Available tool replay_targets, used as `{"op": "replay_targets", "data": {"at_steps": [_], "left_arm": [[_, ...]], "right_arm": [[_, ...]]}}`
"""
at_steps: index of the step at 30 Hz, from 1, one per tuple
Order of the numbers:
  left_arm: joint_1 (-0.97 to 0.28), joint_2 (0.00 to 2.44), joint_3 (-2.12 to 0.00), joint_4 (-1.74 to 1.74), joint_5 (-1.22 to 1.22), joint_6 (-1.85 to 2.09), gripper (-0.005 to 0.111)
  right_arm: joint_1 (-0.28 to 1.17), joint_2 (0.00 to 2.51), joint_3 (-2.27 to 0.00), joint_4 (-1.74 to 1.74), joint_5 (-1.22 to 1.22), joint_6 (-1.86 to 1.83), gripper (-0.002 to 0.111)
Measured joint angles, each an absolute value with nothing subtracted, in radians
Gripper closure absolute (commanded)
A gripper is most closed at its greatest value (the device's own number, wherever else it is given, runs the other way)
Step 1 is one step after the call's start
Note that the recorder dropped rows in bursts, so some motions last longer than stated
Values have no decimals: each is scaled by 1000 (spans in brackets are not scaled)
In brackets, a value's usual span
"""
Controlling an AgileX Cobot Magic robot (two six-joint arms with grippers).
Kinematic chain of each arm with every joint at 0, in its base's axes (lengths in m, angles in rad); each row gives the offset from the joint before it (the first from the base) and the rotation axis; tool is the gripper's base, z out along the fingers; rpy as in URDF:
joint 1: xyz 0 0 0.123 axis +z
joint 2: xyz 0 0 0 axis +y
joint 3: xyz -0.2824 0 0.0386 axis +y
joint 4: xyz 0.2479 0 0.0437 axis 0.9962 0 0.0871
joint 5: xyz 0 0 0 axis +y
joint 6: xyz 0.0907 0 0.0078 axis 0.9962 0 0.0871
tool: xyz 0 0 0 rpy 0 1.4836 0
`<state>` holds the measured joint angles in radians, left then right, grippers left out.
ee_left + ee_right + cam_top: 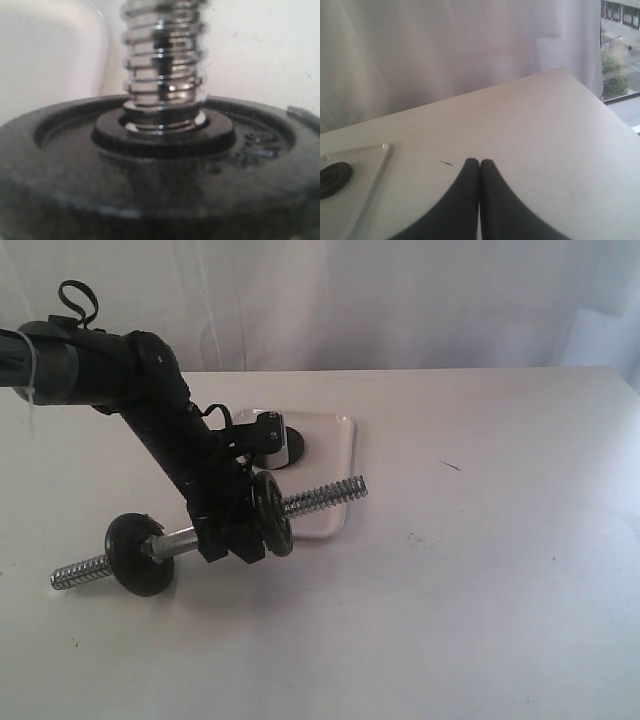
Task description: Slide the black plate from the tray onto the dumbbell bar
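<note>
The black plate sits upright on the dumbbell bar, whose threaded end pokes through its hole toward the tray. My left gripper clamps the bar's handle beside the plate from the left arm reaching down over the bar. In the left wrist view the plate fills the lower frame and the threaded bar rises from its hole; the fingers are hidden. A second black disc rides the bar's left end. My right gripper hovers shut and empty over bare table.
Another black disc lies in the tray behind the arm, also seen as the disc inside the tray's rim. The table's far edge meets a white curtain. A small dark mark lies right of the tray.
</note>
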<state>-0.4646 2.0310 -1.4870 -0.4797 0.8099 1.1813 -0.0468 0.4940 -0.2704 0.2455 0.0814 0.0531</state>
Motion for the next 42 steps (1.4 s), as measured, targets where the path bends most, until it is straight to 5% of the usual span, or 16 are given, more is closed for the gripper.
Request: {"op": "replay_targets", "data": {"at_steps": [18, 31, 35, 40, 42], "left_arm": [[-435, 2031, -1475, -363, 882, 1133, 107], [-335, 1893, -1277, -368, 780, 1199, 107], [-335, 1883, -1254, -368, 763, 1212, 107], [-335, 1883, -1251, -368, 763, 1212, 107], [-335, 1883, -1251, -368, 763, 1212, 107]], "right_arm": [[36, 1144, -798, 274, 278, -108, 108], [124, 1479, -1084, 484, 400, -433, 107], [140, 1612, -1235, 523, 511, -459, 81], [139, 1755, -1381, 602, 603, -532, 28], [139, 1808, -1433, 637, 634, -567, 21]]}}
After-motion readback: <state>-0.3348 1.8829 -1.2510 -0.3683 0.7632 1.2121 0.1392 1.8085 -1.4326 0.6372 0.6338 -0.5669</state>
